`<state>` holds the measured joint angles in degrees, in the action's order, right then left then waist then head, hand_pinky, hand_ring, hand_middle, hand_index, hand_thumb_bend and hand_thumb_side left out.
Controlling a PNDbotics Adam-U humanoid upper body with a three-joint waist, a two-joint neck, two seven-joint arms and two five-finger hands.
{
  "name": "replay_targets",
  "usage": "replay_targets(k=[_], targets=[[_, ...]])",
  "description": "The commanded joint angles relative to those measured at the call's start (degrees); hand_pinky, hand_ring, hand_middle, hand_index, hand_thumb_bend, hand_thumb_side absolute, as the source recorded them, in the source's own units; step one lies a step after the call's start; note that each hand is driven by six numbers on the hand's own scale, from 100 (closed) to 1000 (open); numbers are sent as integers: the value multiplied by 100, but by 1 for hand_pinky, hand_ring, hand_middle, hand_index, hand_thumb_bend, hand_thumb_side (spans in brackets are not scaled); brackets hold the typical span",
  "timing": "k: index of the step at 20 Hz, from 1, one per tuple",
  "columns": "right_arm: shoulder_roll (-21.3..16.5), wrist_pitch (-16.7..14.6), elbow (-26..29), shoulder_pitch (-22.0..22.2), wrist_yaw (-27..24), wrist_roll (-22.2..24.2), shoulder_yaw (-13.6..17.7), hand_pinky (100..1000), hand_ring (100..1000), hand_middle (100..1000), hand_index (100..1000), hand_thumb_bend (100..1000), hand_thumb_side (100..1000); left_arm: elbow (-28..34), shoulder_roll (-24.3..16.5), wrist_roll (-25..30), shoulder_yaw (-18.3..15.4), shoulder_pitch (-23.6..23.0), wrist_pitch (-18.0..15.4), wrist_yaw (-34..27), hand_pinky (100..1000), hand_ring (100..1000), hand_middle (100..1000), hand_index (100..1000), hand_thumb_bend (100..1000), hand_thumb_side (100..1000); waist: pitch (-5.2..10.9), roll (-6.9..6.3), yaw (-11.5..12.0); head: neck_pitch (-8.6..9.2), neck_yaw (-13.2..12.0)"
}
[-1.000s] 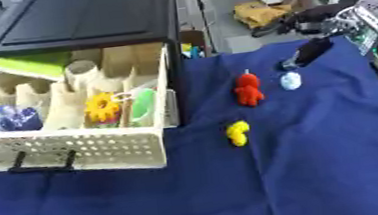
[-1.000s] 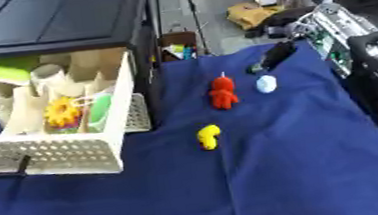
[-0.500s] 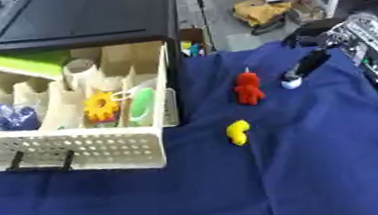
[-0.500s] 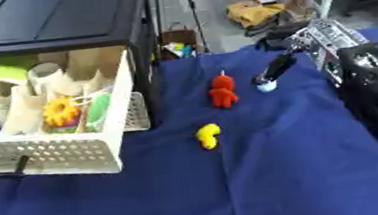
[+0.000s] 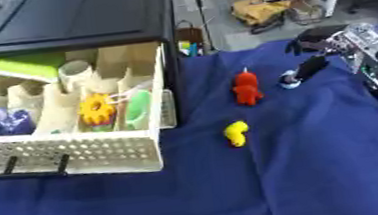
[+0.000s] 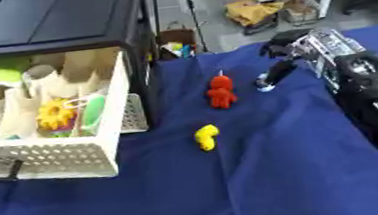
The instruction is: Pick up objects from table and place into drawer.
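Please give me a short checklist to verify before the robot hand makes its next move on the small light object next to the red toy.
1. Right robot hand is at the small light object: ok, fingers reach down onto it.
2. Object is held: cannot tell, the fingers hide it.
3. Red toy is apart from the fingers: ok, a gap shows.
4. Yellow toy is out of the way: ok, it lies nearer the camera on the blue cloth.
5. Drawer is open: ok, pulled out, compartments visible.
6. Left robot hand is clear: cannot tell, not in view.
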<state>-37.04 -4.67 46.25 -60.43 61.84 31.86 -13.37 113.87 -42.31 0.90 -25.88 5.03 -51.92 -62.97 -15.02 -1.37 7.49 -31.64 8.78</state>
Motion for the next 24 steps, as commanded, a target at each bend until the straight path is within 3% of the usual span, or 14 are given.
replay_targets(k=[1,24], targets=[[-105,18,-15,-87,58,-44,70,783,878,784,929,452,662,72,-131,13,-27,4,-4,34,666,781,791,934,407,1000,74,-17,16,61,15],[-54,140,-364,17,252,-249,199,769,857,704,868,384,664,72,-59,39,-22,-25,-4,86,666,778,792,935,405,1000,-30,-56,62,115,66]])
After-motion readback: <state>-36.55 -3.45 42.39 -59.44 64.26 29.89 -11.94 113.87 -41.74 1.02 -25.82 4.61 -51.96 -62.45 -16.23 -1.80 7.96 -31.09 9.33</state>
